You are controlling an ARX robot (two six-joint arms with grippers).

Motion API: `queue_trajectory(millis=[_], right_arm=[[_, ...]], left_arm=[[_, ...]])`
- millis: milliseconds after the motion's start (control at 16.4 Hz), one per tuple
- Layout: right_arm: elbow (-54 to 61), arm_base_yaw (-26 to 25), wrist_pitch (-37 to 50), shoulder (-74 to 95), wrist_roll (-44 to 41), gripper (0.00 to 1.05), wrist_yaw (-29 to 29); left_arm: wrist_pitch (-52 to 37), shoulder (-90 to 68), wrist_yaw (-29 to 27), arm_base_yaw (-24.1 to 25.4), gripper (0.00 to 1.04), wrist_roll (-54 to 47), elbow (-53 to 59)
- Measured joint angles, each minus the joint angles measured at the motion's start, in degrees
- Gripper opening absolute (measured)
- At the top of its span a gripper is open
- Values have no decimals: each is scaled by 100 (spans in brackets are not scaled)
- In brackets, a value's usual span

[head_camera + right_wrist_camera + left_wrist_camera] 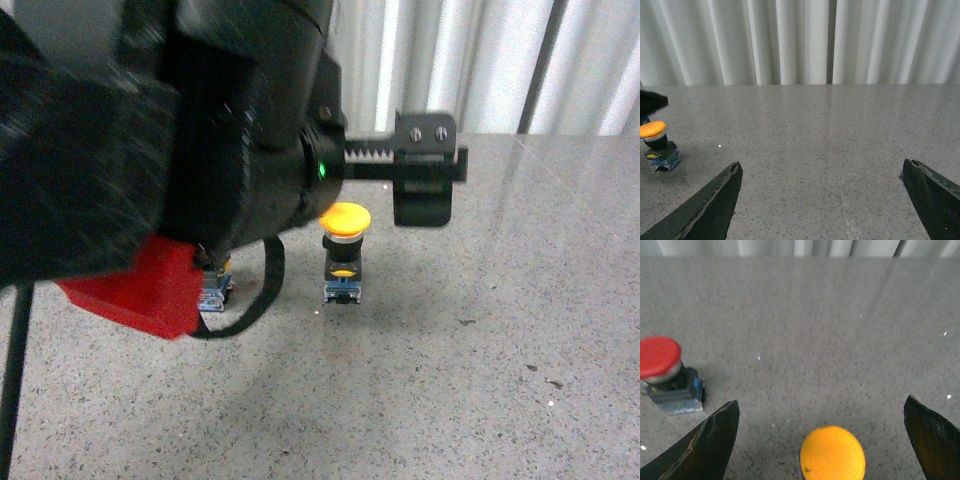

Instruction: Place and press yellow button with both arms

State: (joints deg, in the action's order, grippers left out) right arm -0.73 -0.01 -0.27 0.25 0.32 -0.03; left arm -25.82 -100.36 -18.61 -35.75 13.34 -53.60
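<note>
A: Yellow button (344,255) is standing upright on the counter (480,350), ungripped, just beneath the left hand (821,400), which is gaping wide.
B: Right hand (821,163)?
A: It is also gaping wide, holding nothing, well apart from the button. Placing is probably finishing, though the arm is blocking the front view. Pressing is coming next, calling for a straight descent onto the cap.

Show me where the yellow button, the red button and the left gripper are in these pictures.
yellow button (345,217), front view, on its yellow cap.
red button (658,356), left wrist view, on its red cap.
left gripper (821,401), left wrist view, midway between its open fingertips.
</note>
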Motion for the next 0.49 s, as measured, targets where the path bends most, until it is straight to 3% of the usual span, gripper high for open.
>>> queue_trajectory(millis=[305, 488], right_arm=[[0, 0, 2, 0, 0, 98, 0], [0, 0, 0, 0, 2, 98, 2]], left_arm=[[-603, 2459, -101, 986, 98, -850, 1139], [-114, 4232, 352, 1497, 98, -1473, 2120]])
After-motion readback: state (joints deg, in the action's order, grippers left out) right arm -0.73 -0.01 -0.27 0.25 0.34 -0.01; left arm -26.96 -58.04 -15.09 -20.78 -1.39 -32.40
